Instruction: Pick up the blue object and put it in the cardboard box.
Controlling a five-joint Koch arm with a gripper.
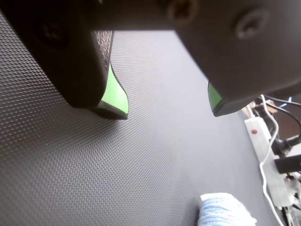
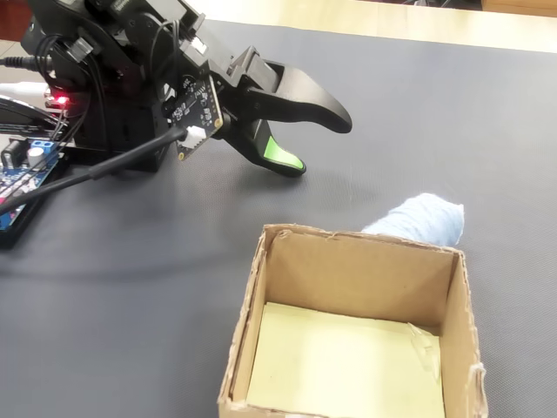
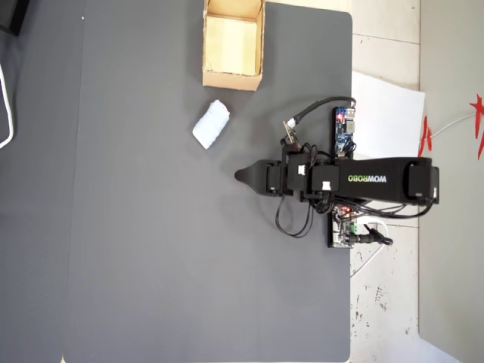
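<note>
Gripper [image 2: 315, 141] with jaws parted wide and empty, low over the dark mat [image 3: 151, 265]. Blue object [image 3: 211, 125] lies on the mat, apart from the gripper: in the overhead view up and to the left of the jaw tips, its long axis running diagonally from lower left to upper right, its upper end just short of the cardboard box [image 3: 234, 78]. Judged next: swing toward it, align the jaws across its narrow width.

A dark grey mat [image 3: 151, 265] carries the cardboard box [image 3: 233, 76] at its far edge, with the blue object [image 3: 211, 124] lying just beside it.
</note>
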